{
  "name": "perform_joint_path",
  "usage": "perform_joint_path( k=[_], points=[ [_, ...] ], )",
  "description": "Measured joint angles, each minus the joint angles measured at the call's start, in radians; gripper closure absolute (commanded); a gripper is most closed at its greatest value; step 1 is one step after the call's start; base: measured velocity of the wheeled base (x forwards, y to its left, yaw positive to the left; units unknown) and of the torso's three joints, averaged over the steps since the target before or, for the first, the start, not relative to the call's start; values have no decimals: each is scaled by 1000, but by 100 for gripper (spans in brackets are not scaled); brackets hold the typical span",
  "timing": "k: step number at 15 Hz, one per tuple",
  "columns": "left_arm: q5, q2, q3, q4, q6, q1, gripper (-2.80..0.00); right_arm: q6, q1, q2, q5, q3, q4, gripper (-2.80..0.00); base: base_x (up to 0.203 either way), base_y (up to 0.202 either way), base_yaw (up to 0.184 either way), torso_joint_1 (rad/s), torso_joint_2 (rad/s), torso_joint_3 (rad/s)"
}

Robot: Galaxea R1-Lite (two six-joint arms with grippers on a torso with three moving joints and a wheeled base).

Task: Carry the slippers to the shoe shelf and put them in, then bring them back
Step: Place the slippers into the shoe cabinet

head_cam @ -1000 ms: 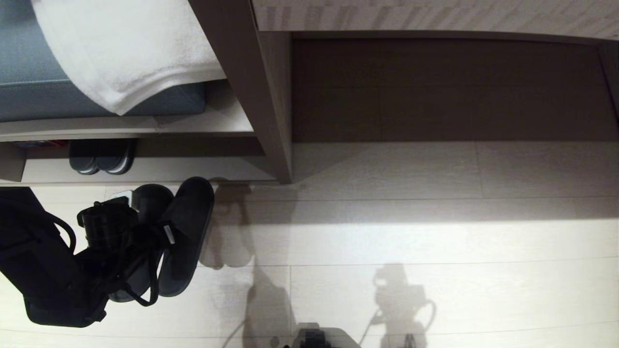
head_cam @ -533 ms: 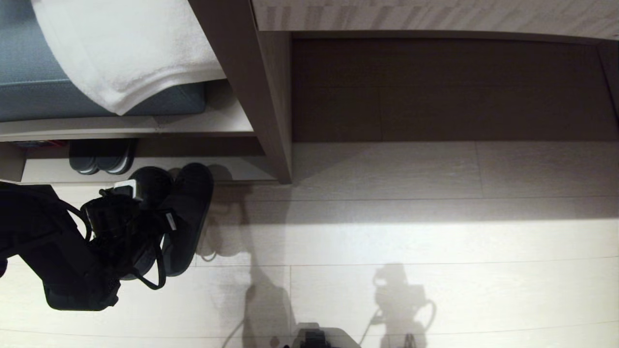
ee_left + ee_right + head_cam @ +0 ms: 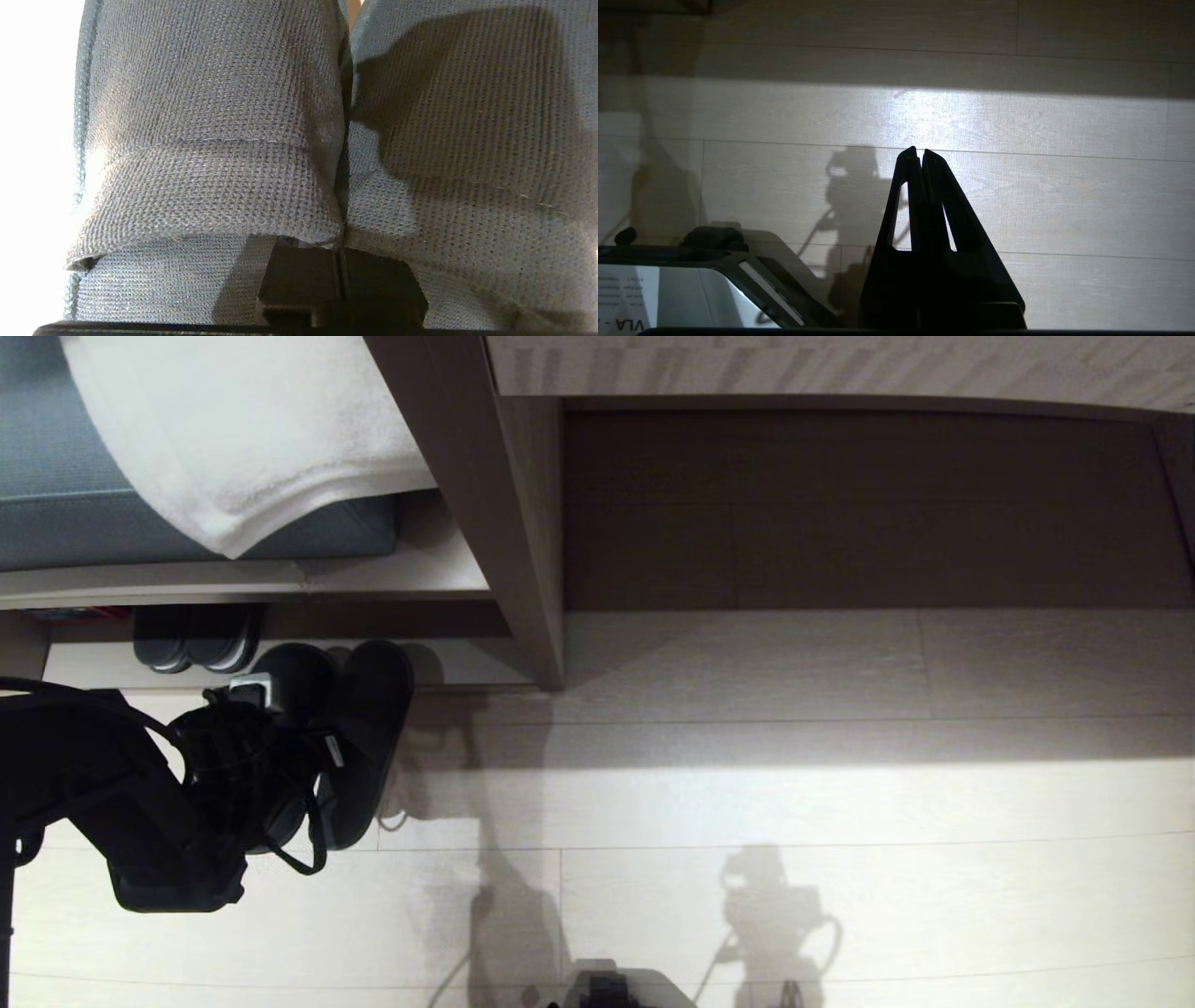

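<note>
In the head view my left gripper [image 3: 313, 751] is shut on the inner edges of the black slippers [image 3: 373, 709], which hang side by side above the floor. Their rounded toes point at the shoe shelf [image 3: 467, 663] and reach over its front base board. The left wrist view is filled with the slippers' woven fabric [image 3: 210, 116]; the left gripper [image 3: 341, 254] is pinched where the two meet, and its tips are hidden by the cloth. My right gripper [image 3: 920, 151] hangs shut and empty over the floor, outside the head view.
Another dark pair with grey sole rims [image 3: 196, 639] sits in the shelf to the left. Above it, a white towel [image 3: 252, 439] lies on a blue-grey cushion [image 3: 56, 504]. An upright panel [image 3: 523, 569] and a dark recess [image 3: 859, 513] stand to the right.
The left arm has carried the slippers forward towards the shelf; their toes went from short of the base board to over its front edge. The right gripper has not moved.
</note>
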Motion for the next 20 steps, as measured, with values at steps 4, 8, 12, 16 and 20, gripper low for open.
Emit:
perform_joint_path(
  k=[4,8,12,16,20],
  points=[
    [-33,22,-68,-2,31,0,0,0,0,0,0,0,0,0,0,0,0,0,0,0],
    [-34,62,-173,-1,43,0,0,0,0,0,0,0,0,0,0,0,0,0,0,0],
    [-35,99,-250,1,72,-2,0,0,0,0,0,0,0,0,0,0,0,0,0,0],
    [-35,135,-338,24,90,-5,0,0,0,0,1,0,0,0,0,0,0,0,0,0],
    [-33,169,-430,48,100,-5,0,0,0,0,1,0,0,0,0,0,0,0,0,0]
  ],
)
